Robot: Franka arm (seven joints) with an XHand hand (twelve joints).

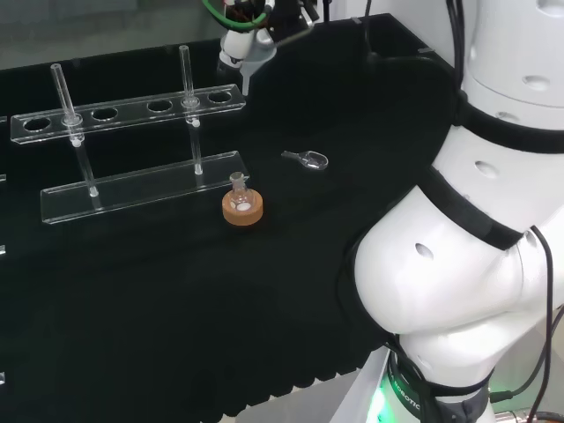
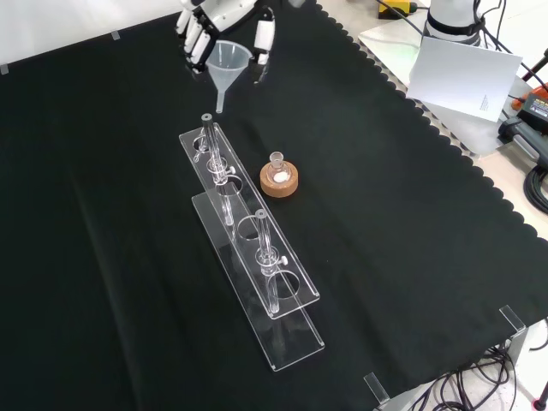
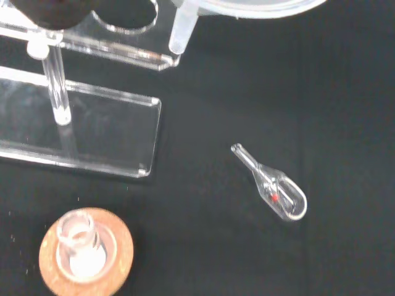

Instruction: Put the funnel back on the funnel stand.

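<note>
Clear plastic, the funnel (image 2: 229, 67) hangs in our hand (image 2: 208, 26), fingers and thumb curled round its rim, just off the stand's (image 2: 257, 257) end, and we judge its stem could strike the top plate beside a hole.

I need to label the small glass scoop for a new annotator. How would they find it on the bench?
Start at the long clear funnel stand on the black cloth. Just off its end sits a cork ring holding a small flask; the scoop lies flat beyond that, alone. It is the only piece lying down, a thin handle widening into a spoon-like bowl.
</note>
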